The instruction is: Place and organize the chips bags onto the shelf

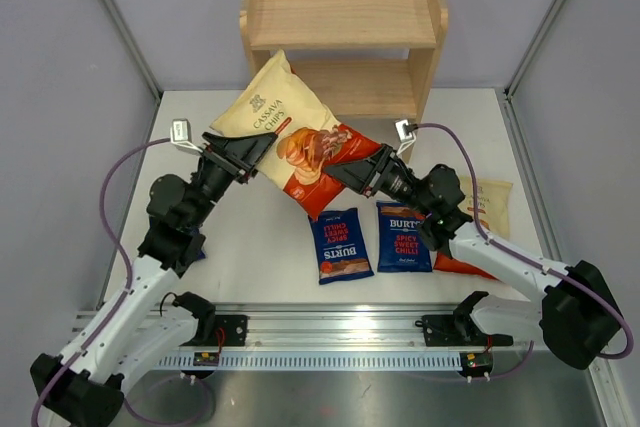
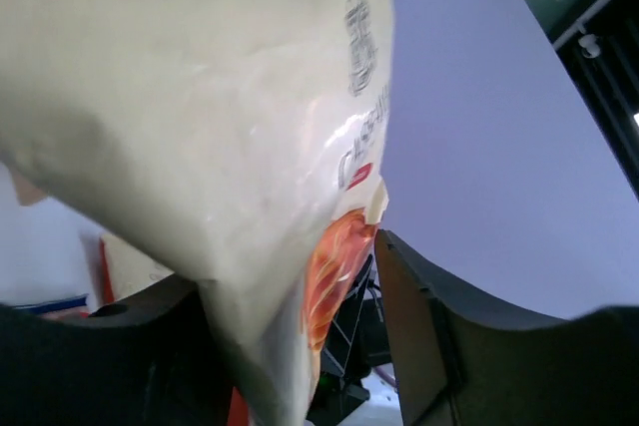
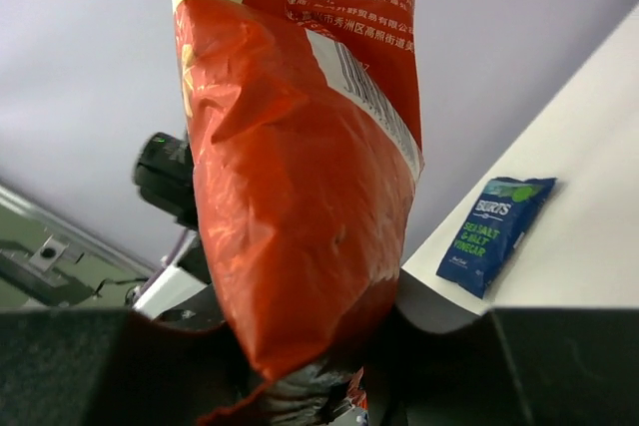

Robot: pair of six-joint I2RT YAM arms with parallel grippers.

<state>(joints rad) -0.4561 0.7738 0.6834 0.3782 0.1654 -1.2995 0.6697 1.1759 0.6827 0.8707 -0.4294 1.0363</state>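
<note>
A cream-and-red-orange cassava chips bag (image 1: 285,125) hangs in the air in front of the wooden shelf (image 1: 345,19), between both grippers. My right gripper (image 1: 347,169) is shut on its red lower end (image 3: 300,187). My left gripper (image 1: 248,152) stands open around its cream edge (image 2: 200,97), with a gap at the right finger (image 2: 419,326). Two dark blue Burts bags (image 1: 340,245) (image 1: 403,237) lie flat on the table. A second cassava bag (image 1: 492,205) lies under my right arm. The blue-green Burts bag (image 3: 494,231) lies on the table in the right wrist view.
The shelf stands at the table's far edge, both tiers bare. Grey walls close in the left and right sides. A metal rail (image 1: 330,332) with the arm bases runs along the near edge.
</note>
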